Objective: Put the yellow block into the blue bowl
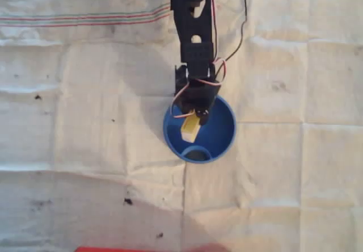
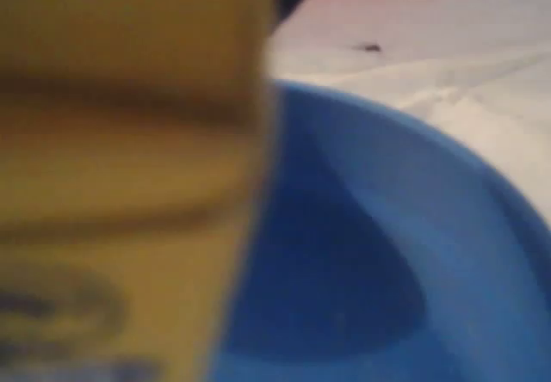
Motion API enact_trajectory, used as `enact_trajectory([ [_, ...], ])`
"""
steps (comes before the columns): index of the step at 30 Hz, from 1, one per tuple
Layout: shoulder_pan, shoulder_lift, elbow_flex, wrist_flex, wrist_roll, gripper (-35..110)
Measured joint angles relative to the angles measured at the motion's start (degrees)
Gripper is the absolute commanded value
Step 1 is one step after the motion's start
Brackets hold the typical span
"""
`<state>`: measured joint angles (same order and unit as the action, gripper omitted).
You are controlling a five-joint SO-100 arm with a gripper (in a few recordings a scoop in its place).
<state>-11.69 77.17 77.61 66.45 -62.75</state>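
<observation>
We see the surface covered w/ a creased white cloth, thin red/green stripes near top left of overhead view, a few dark specks scattered on it. A red thing sits at the bottom edge in overhead view and shows at top of wrist view, too cut off to ID. Black arm comes down from top centre w/ red/white/black wires along it. Blue bowl sits just below centre, upright on the cloth, small dark half-round patch visible inside near its lower rim. Jaws hang over the upper left part of the bowl opening, opening to let go of 1 yellow block, which tilts down into the bowl's mouth, not touching the base as far as we can tell. Wrist view: block is a blurred yellow mass on left, bowl interior to the right.
</observation>
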Motion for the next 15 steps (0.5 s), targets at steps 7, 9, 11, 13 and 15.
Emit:
enact_trajectory([
  [7, 0.00, 0.44, 0.00, 7.03, 0.09, 10],
  [9, 0.00, 2.02, 0.00, 8.44, 0.53, -2],
  [11, 0.26, 4.57, 0.00, 9.40, 2.20, -1],
  [13, 0.79, 8.09, 0.00, 10.20, 4.57, 3],
  [15, 1.49, 11.78, 0.00, 11.25, 6.86, 1],
])
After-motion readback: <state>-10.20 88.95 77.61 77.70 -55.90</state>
